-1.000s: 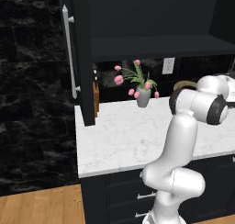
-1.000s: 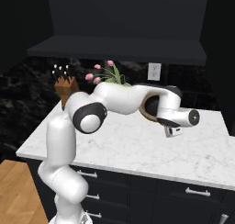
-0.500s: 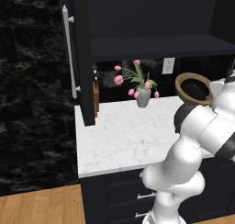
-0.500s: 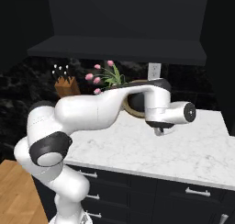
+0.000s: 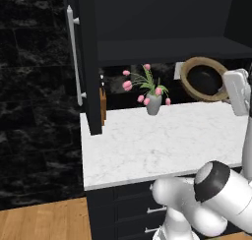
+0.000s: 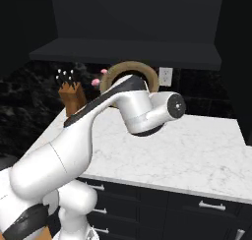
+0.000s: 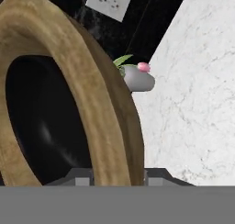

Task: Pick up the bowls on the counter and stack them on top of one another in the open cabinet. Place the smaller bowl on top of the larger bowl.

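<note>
One end effector [image 7: 117,175] grips larger bowl [image 7: 103,113] aloft, tilted.

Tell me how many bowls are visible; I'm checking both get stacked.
1: the wide tan wood-look bowl, tilted on edge, its rim gripped by the hand, above the white marble counter near the grey tulip vase. Another may be hidden behind the arm.

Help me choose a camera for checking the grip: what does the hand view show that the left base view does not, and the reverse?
Hand view alone: the fingers on either side of the larger bowl's thick rim. Left base view alone: the open cabinet with its door handle. Both: the bowl lifted and tipped on edge, the vase of tulips, the counter.
</note>
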